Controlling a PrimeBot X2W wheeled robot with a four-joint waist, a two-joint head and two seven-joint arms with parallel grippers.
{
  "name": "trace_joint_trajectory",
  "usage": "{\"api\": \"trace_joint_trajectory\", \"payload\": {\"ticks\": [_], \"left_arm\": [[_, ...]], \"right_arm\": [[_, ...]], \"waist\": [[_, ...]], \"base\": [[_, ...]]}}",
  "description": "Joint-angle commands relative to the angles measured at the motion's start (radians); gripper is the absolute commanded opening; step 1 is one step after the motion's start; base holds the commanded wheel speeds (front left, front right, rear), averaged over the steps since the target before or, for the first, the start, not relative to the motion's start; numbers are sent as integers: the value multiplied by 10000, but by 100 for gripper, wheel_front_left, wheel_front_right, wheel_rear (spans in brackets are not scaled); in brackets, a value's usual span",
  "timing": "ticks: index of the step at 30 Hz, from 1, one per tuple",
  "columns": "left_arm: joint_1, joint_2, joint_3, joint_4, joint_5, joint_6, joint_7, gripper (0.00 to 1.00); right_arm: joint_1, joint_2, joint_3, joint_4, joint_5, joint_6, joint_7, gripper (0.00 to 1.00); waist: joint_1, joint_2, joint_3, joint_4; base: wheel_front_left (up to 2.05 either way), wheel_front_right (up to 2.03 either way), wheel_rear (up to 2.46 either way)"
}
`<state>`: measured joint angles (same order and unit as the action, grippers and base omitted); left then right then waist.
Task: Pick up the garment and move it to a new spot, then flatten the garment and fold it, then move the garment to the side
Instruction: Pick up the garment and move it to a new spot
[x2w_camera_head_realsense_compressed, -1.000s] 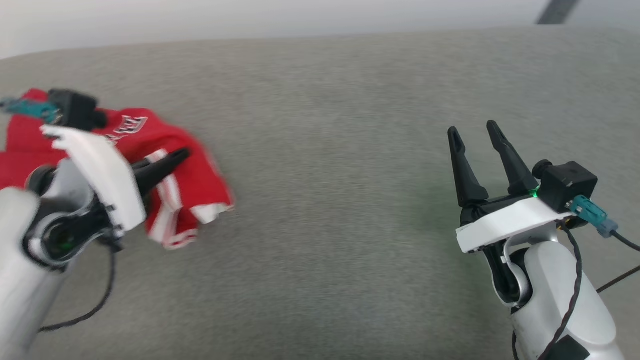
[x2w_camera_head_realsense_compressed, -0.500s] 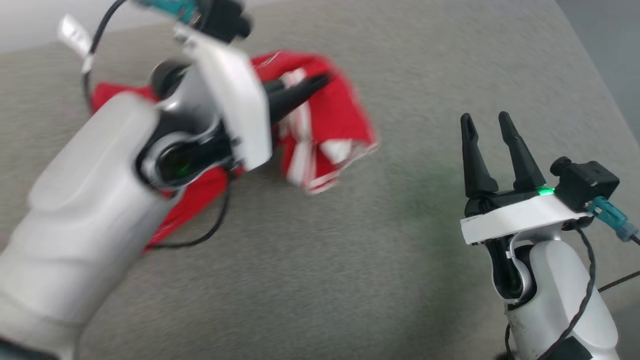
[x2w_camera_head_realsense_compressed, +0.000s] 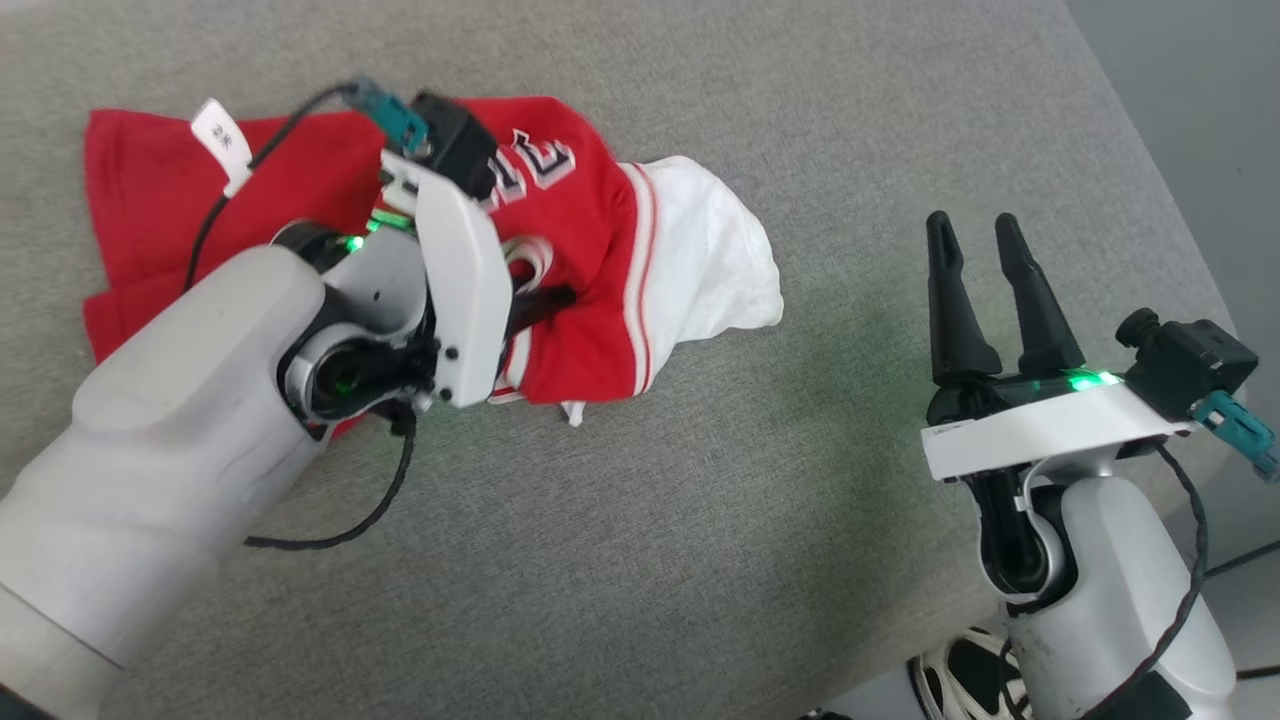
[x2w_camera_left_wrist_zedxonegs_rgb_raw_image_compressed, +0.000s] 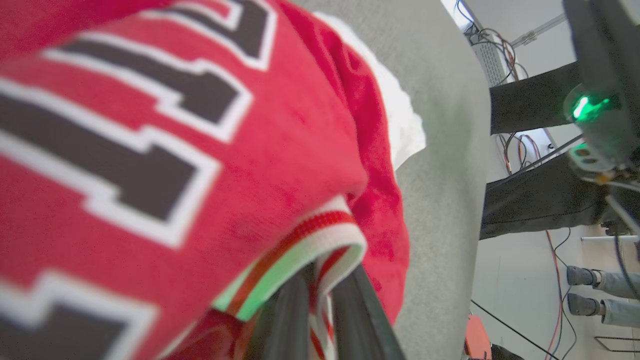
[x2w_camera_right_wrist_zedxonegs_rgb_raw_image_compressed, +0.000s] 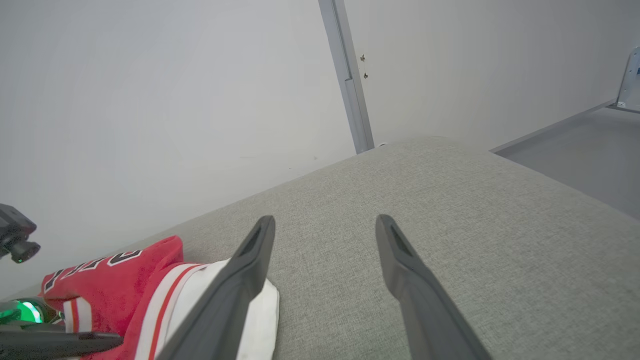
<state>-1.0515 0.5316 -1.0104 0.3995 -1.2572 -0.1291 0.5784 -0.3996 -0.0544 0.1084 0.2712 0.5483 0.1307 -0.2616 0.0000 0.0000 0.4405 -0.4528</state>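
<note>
The garment (x2w_camera_head_realsense_compressed: 560, 230), red with a white sleeve and black white-outlined lettering, lies crumpled on the grey fabric surface (x2w_camera_head_realsense_compressed: 700, 520) at the upper left of the head view. My left gripper (x2w_camera_head_realsense_compressed: 566, 295) is shut on a fold of it near the striped trim. In the left wrist view the garment (x2w_camera_left_wrist_zedxonegs_rgb_raw_image_compressed: 210, 165) looms close and its red-and-white trim is pinched in the left gripper (x2w_camera_left_wrist_zedxonegs_rgb_raw_image_compressed: 322, 282). My right gripper (x2w_camera_head_realsense_compressed: 975, 235) stands open and empty to the right of the garment, apart from it. The right wrist view shows the right gripper (x2w_camera_right_wrist_zedxonegs_rgb_raw_image_compressed: 325, 225) over bare surface, with the garment (x2w_camera_right_wrist_zedxonegs_rgb_raw_image_compressed: 115, 280) at lower left.
The grey surface's right edge (x2w_camera_head_realsense_compressed: 1170, 200) runs just beyond my right arm, with floor past it. A wall and a grey post (x2w_camera_right_wrist_zedxonegs_rgb_raw_image_compressed: 347, 75) stand behind the surface. A person's feet (x2w_camera_left_wrist_zedxonegs_rgb_raw_image_compressed: 582, 290) and cables show on the floor in the left wrist view.
The head view has shifted, bringing the surface's right edge into sight. My left gripper has carried the garment rightward, closer to the right gripper, and it now rests crumpled on the surface. The right gripper stayed open.
</note>
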Motion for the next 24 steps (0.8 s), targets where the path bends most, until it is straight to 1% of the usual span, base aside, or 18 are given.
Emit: {"api": "trace_joint_trajectory", "payload": {"ticks": [1,2,3,11,15,18,19,20,21,23,24], "left_arm": [[79,39,-169,86,37,-24,75,0],[20,99,-309,203,93,-24,89,0],[-138,181,-652,506,288,-5,102,0],[-392,236,-2060,2012,814,85,573,0],[-402,379,-2686,2260,1271,119,643,0],[-450,323,-2811,2317,1052,124,485,0],[-501,310,-2823,2286,1034,124,395,16],[-597,281,-2818,2216,1025,124,287,38],[-699,281,-2798,2129,978,123,135,49],[-947,270,-2746,1808,908,109,-307,99],[-1035,256,-2696,1655,823,92,-594,100]], "right_arm": [[-45,40,56,-31,90,2,-44,100],[-83,40,90,-55,164,2,-46,100],[-194,34,161,-103,299,2,-44,100],[-368,34,420,-241,788,2,-44,100],[-288,34,491,-221,837,2,-44,100],[-243,33,415,-159,722,2,-44,100],[-254,34,393,-135,649,2,-46,100],[-263,30,349,-122,572,2,-46,100],[-282,33,338,-107,495,2,-44,100],[-315,27,254,-65,291,2,-46,100],[-323,31,207,-34,157,2,-44,100]], "waist": [[0,0,144,-100],[0,0,211,-143],[0,0,379,-234],[0,0,933,-637],[0,0,1013,-693],[0,0,955,-572],[0,0,888,-505],[0,0,822,-405],[0,0,749,-304],[0,0,564,-46],[0,0,435,111]], "base": [[0,0,0],[0,0,0],[0,0,0],[0,0,0],[0,0,0],[0,0,0],[0,0,0],[0,0,0],[0,0,0],[0,0,0],[0,0,0]]}}
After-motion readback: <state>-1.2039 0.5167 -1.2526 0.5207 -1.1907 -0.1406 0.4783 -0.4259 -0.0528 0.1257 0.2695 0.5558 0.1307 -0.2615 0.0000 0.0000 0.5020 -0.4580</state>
